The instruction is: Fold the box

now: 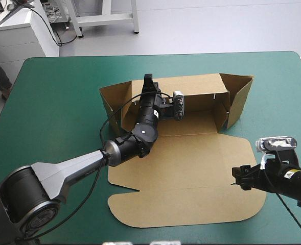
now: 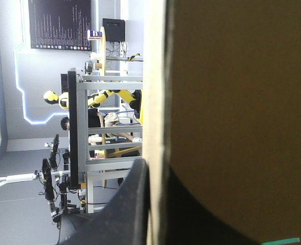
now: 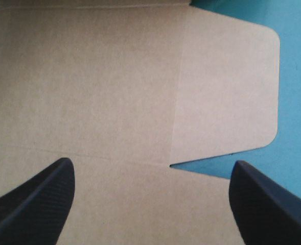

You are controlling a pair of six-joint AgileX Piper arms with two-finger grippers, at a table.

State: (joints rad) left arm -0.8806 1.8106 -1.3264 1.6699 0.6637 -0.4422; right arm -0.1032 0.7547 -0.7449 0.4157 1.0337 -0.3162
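1. Nearest, the lid (image 1: 191, 189) of the brown box (image 1: 191, 130) lies flat on the teal-green table (image 1: 53, 97), a little right of the middle.
2. The right gripper (image 3: 151, 168) hovers over the lid beside its right tab (image 3: 227, 87). Its black fingers are spread wide and hold nothing.
3. Farther, the left wall (image 1: 109, 104) and the right wall (image 1: 240, 99) stand up, but they lean outward and seem not tucked.
4. Farthest, the left gripper (image 1: 148, 82) pinches the top edge of the far wall (image 1: 196, 84), with the board between its fingers.
5. I judge the task about half done: the walls are raised, and locking them in place remains.
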